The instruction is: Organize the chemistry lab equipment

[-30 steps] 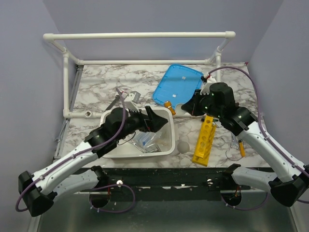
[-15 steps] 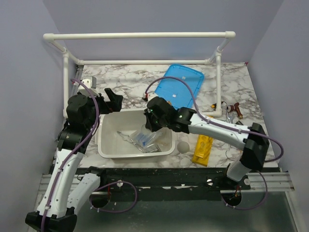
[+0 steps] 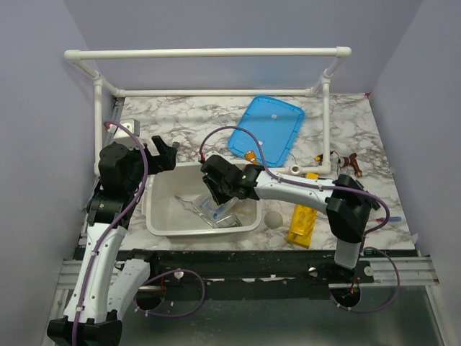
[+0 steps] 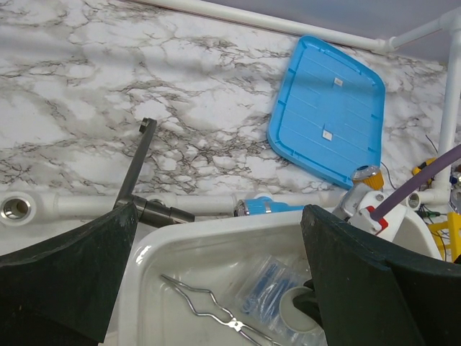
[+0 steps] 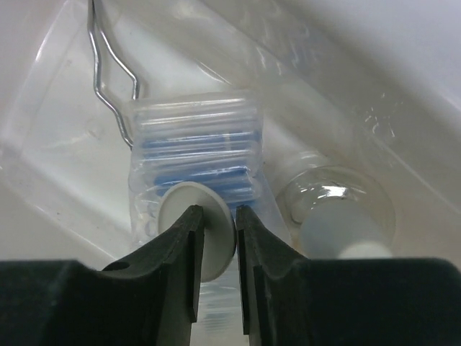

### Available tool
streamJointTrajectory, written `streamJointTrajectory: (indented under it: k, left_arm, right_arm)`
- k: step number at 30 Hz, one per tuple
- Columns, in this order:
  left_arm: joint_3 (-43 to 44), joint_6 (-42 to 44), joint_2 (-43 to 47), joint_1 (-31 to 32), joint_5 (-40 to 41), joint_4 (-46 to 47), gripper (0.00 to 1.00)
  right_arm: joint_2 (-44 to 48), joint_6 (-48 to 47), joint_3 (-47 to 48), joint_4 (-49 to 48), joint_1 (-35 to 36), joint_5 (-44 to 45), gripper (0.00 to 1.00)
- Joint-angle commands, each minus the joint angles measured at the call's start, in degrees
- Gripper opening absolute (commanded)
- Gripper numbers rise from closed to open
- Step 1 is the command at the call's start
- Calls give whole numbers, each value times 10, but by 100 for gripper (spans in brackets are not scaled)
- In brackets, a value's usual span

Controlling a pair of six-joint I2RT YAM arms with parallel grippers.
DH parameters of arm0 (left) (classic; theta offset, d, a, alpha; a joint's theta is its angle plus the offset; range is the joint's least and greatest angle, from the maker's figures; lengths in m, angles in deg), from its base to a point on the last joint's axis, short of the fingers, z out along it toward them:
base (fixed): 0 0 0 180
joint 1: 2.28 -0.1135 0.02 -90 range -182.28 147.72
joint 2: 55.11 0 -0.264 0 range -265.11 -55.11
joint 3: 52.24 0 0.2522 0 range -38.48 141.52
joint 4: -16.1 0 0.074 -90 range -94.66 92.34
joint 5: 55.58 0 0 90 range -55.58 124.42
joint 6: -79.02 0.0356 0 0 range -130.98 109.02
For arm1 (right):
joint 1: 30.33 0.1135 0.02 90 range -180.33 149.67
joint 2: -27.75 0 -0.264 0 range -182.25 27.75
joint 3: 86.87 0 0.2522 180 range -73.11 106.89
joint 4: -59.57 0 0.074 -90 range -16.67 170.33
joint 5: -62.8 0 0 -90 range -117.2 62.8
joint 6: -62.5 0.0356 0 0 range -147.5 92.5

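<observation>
Where the right gripper dips into the white tub, its barely parted jaws straddle a white disc; grip unconfirmed. Left gripper, wide open, hangs farther off.

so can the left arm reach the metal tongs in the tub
Probably yes: the left claw is open at the tub, and the tongs lie uncovered, left of the right claw.

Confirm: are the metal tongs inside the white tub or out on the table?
Inside. The metal tongs lie flat on the floor of the white tub, beside a clear bag.
</observation>
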Motion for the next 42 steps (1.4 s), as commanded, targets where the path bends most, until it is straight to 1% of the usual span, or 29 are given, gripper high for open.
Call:
streamJointTrajectory:
  k: [1, 5, 7, 8, 13, 15, 17, 18, 20, 23, 25, 28, 31, 32, 34, 36, 39, 42]
  left_arm:
    - [0, 9, -1, -5, -17, -1, 99]
    - [-2, 13, -1, -5, -16, -3, 99]
    - [-3, 15, 0, -5, -11, -5, 99]
    - [-4, 16, 1, -5, -10, -6, 99]
    - [-7, 18, 0, -5, -10, -4, 99]
    - [-7, 19, -2, -5, -11, -5, 99]
    - [-8, 19, -2, -5, -12, -4, 99]
    - [-9, 18, -2, -5, -13, -4, 99]
    - [-9, 19, 0, -5, -12, -3, 99]
    - [-8, 19, 1, -5, -12, -4, 99]
    - [-11, 16, 1, -6, -20, -1, 99]
    - [-10, 12, -3, -6, -29, 1, 99]
    - [-11, 11, -6, -7, -32, 1, 99]
    - [-11, 11, -6, -7, -33, 1, 99]
    - [-12, 10, -6, -7, -34, 1, 99]
    - [-13, 10, -8, -7, -35, 2, 99]
    - [-12, 9, -9, -7, -37, 1, 99]
    - [-12, 9, -9, -7, -36, 2, 99]
  right_arm:
    - [-10, -18, 0, 28, 3, 21, 35]
    - [21, -25, 0, 26, 3, 7, 50]
    - [45, -29, -3, 23, 3, -4, 62]
    - [56, -32, -6, 20, 3, -9, 66]
    - [118, -27, -3, 31, 2, -10, 73]
    - [151, -19, -11, 36, 3, 14, 78]
    - [192, -12, -37, 36, -1, 75, 85]
    - [217, -6, -55, 36, -11, 109, 88]
    - [264, 20, -91, 41, -53, 123, 91]
    - [328, 69, -149, 52, -161, 76, 92]
    - [365, 79, -184, 60, -200, 71, 93]
    - [387, 93, -233, 72, -237, 67, 94]
    - [384, 88, -268, 74, -247, 48, 91]
    - [379, 81, -274, 73, -247, 40, 88]
    - [359, 43, -275, 74, -247, -2, 80]
    - [337, 25, -268, 88, -245, -41, 76]
    - [319, 5, -264, 103, -234, -36, 75]
    - [309, -7, -270, 96, -232, -47, 75]
